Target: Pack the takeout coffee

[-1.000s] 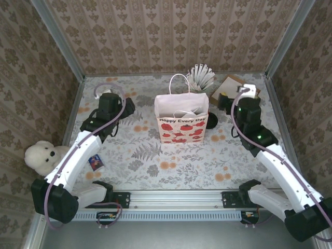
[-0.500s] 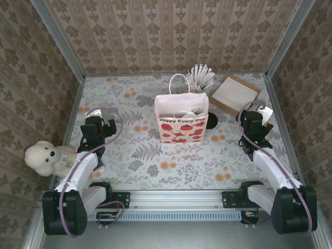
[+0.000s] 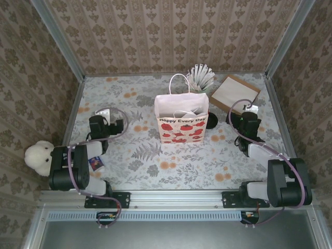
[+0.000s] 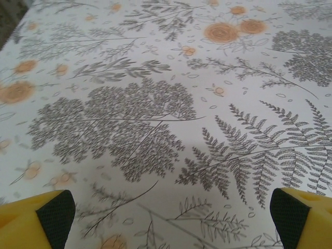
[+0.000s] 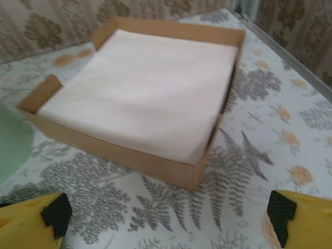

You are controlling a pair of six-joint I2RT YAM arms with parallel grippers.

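The red-and-white paper bag (image 3: pixel 181 118) stands upright and open in the middle of the table. Close against its right side shows the round black lid of the takeout coffee (image 3: pixel 212 121), its cup mostly hidden. My left gripper (image 3: pixel 118 126) rests low on the left, well clear of the bag, and is open over bare floral cloth (image 4: pixel 174 218). My right gripper (image 3: pixel 237 116) sits right of the coffee, open (image 5: pixel 166 212), facing the napkin box (image 5: pixel 150 98). A blurred pale green shape (image 5: pixel 10 150) lies at that view's left edge; I cannot tell what it is.
A brown box of white napkins (image 3: pixel 233 93) lies at the back right. A green holder of white-wrapped sticks (image 3: pixel 200 79) stands behind the bag. A white teddy bear (image 3: pixel 39 155) and a small packet (image 3: pixel 96 162) lie by the left arm. Wallpapered walls edge the table.
Both arms have drawn back from the far half of the table and folded down near their bases. Both grippers stayed open. The bag and the coffee have not moved.
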